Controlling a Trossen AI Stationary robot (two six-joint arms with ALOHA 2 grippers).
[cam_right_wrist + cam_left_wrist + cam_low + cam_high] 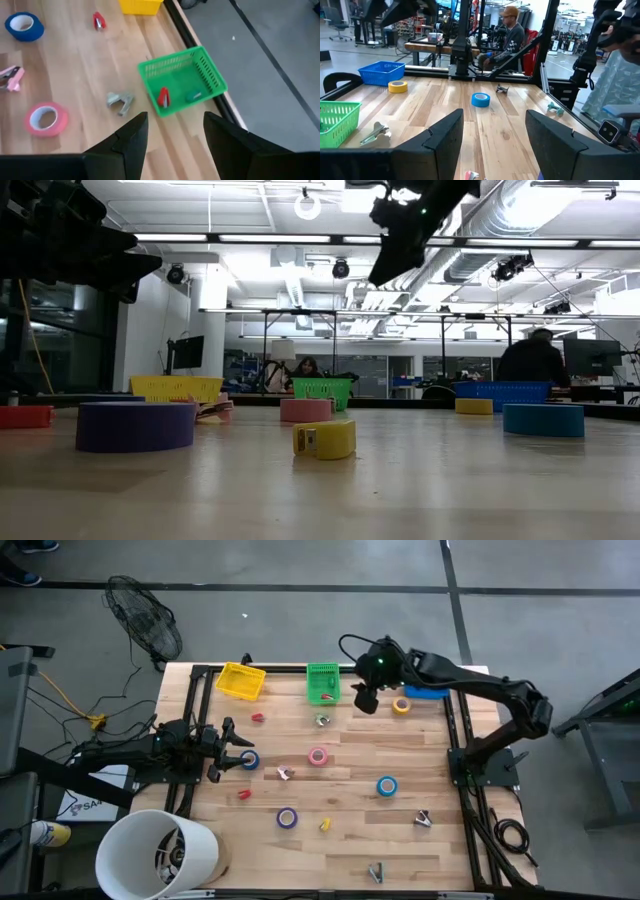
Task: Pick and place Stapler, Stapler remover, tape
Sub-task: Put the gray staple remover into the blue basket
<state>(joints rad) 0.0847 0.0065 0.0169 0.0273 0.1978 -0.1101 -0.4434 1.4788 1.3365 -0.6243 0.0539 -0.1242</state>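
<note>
My right gripper hangs open above the table's far side, just right of the green basket; nothing is between its fingers. In the basket lie a small red stapler and a green piece. A silver stapler remover lies on the wood beside the basket. Tape rolls lie flat on the table: pink, blue, purple, yellow. My left gripper waits open at the left edge, next to another blue roll.
A yellow basket and a blue basket stand along the far edge. More removers and small red pieces lie scattered. A white bucket overhangs the near left corner. A person sits beyond the table.
</note>
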